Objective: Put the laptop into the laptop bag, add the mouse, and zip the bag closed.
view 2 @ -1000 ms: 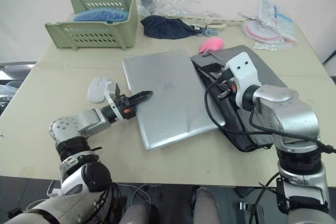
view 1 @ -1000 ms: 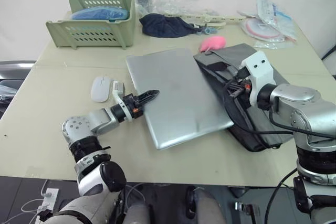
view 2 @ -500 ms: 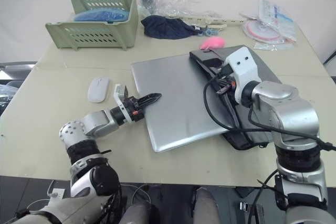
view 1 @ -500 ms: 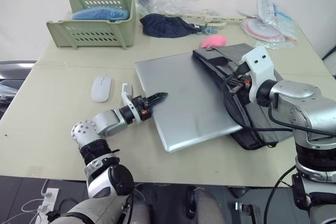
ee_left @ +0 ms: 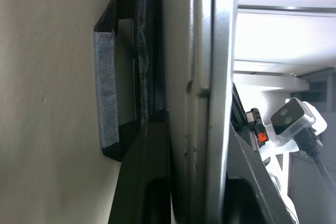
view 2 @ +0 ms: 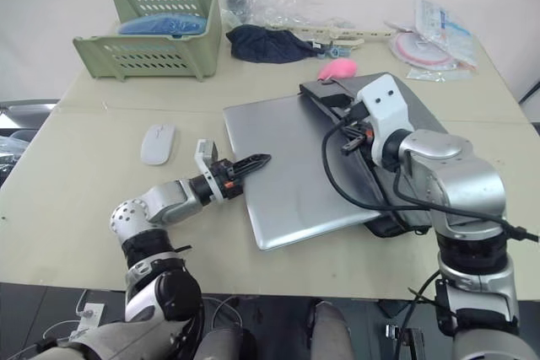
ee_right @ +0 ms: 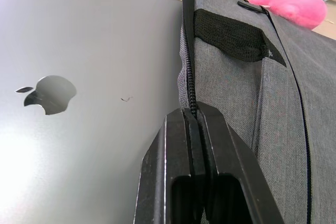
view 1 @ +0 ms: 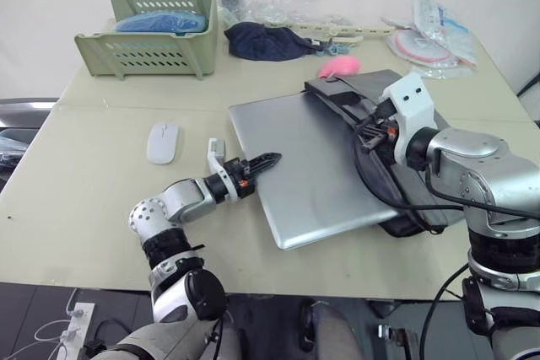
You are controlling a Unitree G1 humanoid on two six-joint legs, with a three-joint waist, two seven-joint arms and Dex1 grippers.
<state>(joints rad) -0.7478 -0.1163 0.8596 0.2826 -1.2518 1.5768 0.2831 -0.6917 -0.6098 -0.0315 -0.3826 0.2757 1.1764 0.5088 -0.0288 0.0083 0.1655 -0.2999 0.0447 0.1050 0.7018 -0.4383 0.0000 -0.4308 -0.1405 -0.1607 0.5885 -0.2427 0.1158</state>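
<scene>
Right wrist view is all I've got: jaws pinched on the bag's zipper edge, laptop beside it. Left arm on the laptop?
Observer: Yes, the left gripper clamps the laptop at its left edge.
Operator: Laptop in the bag yet?
Observer: Partly. Its right edge is under the lifted flap of the laptop bag, most of it outside.
Operator: Mouse?
Observer: The mouse lies on the table, left of the left gripper, untouched.

The beige table (view 1: 84, 200) carries the white mouse (view 1: 162, 142) just beyond the left gripper (view 1: 268, 160), the laptop (view 1: 316, 166), the laptop bag (view 1: 380, 107), a green basket (view 1: 152, 31), and, far back, seemingly plastic packets (view 1: 426, 35).
</scene>
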